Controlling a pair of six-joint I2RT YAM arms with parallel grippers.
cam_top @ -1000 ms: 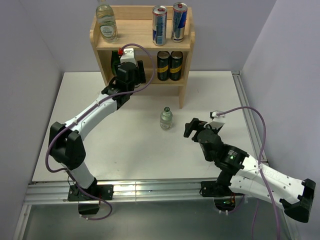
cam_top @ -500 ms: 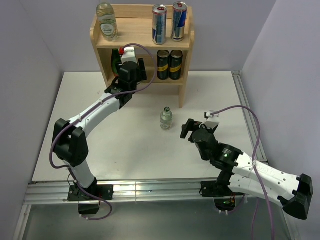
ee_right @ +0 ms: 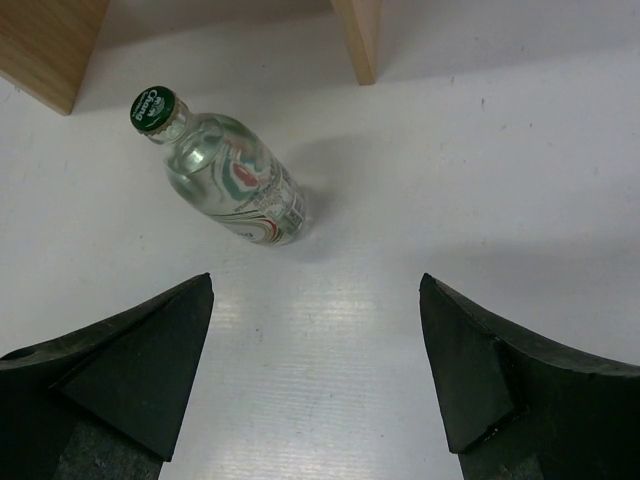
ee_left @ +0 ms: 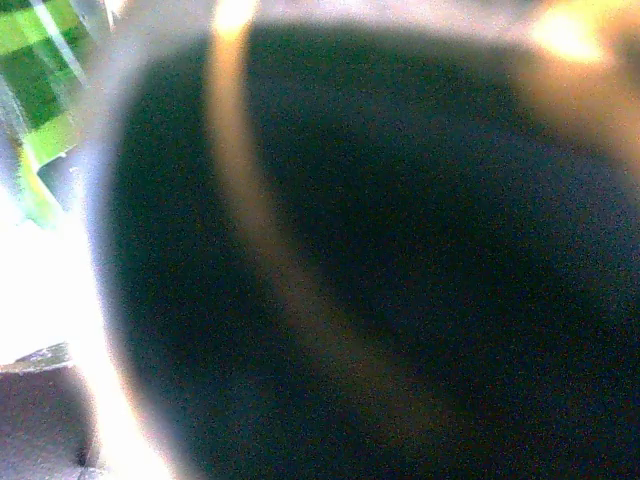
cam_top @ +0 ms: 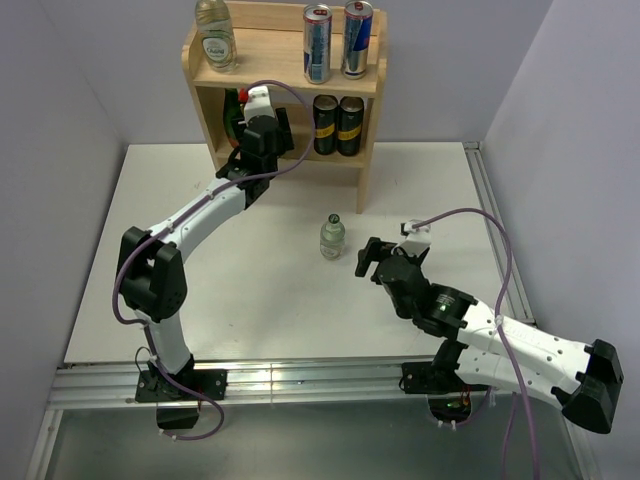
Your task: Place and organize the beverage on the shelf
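Shelf [cam_top: 370, 150] nearly stocked. Left claw [cam_top: 262, 135] at green bottle [cam_top: 233, 112], grip unclear. Right claw [ee_right: 315, 300] gaping, last clear bottle [ee_right: 235, 180] at eleven o'clock.

Left wrist cam is pure mush, one dark blob [ee_left: 380, 260] against the lens (green smear top left). From above, the left gripper [cam_top: 256, 118] hides behind its own wrist, green bottle [cam_top: 231, 122] mostly covered.
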